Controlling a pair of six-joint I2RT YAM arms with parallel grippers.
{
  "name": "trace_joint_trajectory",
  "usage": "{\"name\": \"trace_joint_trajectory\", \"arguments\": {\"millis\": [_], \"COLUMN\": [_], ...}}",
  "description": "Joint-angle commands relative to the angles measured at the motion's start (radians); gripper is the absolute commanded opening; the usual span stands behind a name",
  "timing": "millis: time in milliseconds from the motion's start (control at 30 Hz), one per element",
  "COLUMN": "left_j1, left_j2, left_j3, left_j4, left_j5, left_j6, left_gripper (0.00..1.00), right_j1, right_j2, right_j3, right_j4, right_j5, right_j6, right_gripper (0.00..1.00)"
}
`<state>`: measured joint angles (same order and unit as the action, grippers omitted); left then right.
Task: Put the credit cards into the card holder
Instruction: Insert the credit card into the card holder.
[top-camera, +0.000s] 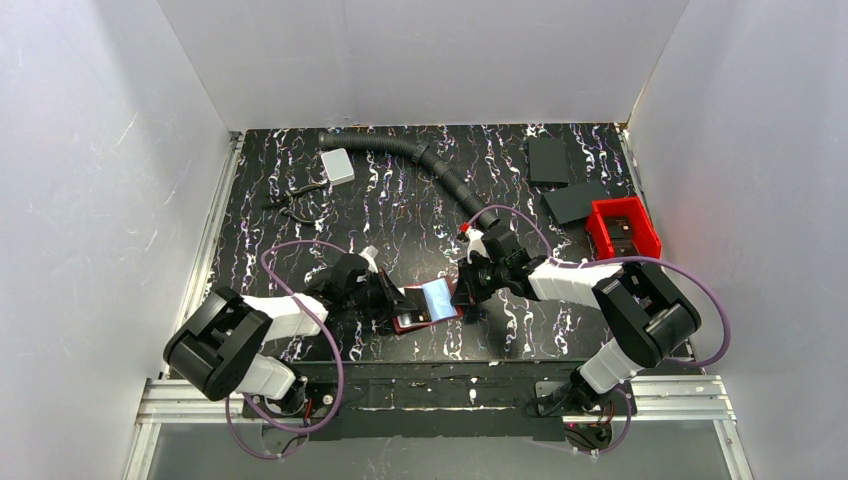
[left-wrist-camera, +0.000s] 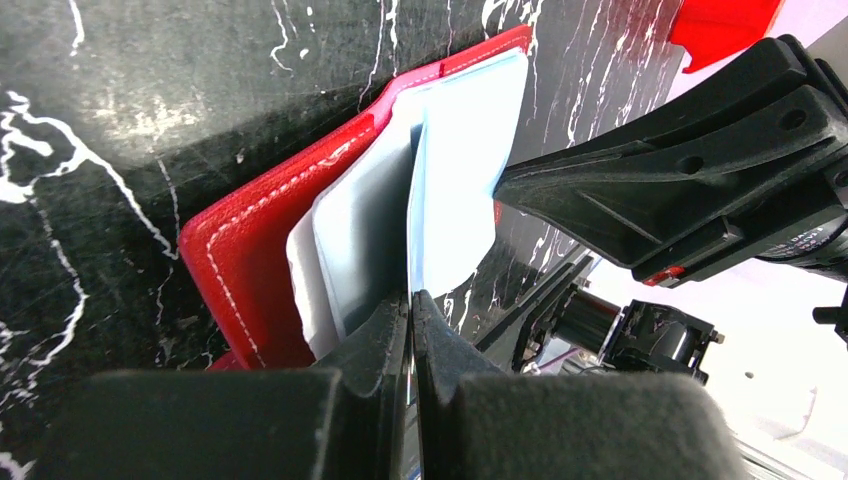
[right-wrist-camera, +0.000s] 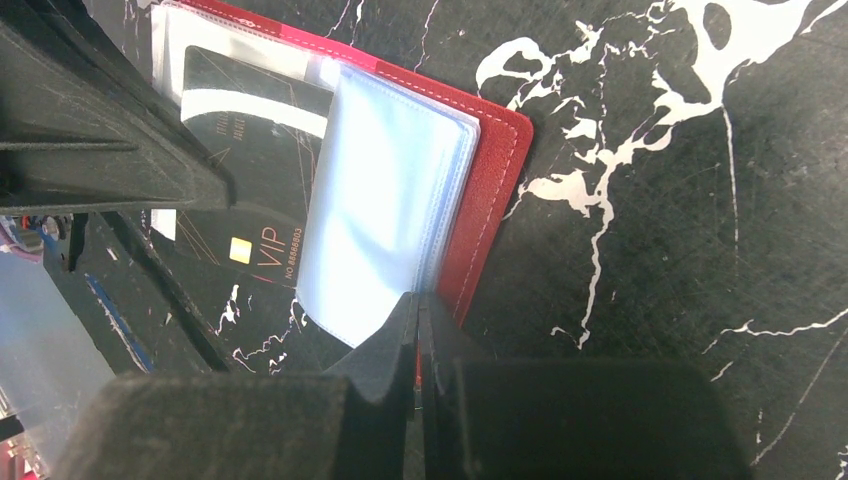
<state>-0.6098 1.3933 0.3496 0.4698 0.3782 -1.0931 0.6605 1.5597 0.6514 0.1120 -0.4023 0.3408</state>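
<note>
The card holder (top-camera: 424, 323) is a red wallet lying open on the black marbled table between both arms, with pale clear sleeves (top-camera: 437, 298) fanned on top. My left gripper (left-wrist-camera: 411, 296) is shut on a thin credit card seen edge-on, which rises between the sleeves (left-wrist-camera: 462, 170) over the red cover (left-wrist-camera: 240, 250). In the right wrist view the credit card (right-wrist-camera: 250, 150) is black with a gold chip and "VIP" lettering, partly tucked under a sleeve (right-wrist-camera: 385, 210). My right gripper (right-wrist-camera: 417, 297) is shut on the card holder's (right-wrist-camera: 495, 180) edge, red cover and sleeves pinched together.
A red open bin (top-camera: 622, 228) and two black flat slabs (top-camera: 549, 159) (top-camera: 573, 201) lie at the back right. A black corrugated hose (top-camera: 420, 155) curves across the back, with a white box (top-camera: 338, 166) and pliers (top-camera: 295, 200) at the back left. White walls enclose the table.
</note>
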Motion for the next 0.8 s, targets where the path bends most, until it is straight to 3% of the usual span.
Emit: {"name": "trace_joint_trajectory", "arguments": {"millis": [0,767], "left_j1": [-0.004,-0.004], "left_j2": [0.033,0.045], "left_j3": [0.024,-0.017], "left_j4": [-0.005,0.112], "left_j5": [0.022,-0.005], "left_j6": [0.035,0.000], "left_gripper": [0.00,0.00], "right_j1": [-0.002,-0.002], "right_j2": [0.020,0.017], "right_j3": [-0.003,-0.017], "right_j4": [-0.013,-0.006], "right_j5": [0.036,0.027], "right_j6": [-0.017,-0.014], "right_gripper": [0.08,0.07]}}
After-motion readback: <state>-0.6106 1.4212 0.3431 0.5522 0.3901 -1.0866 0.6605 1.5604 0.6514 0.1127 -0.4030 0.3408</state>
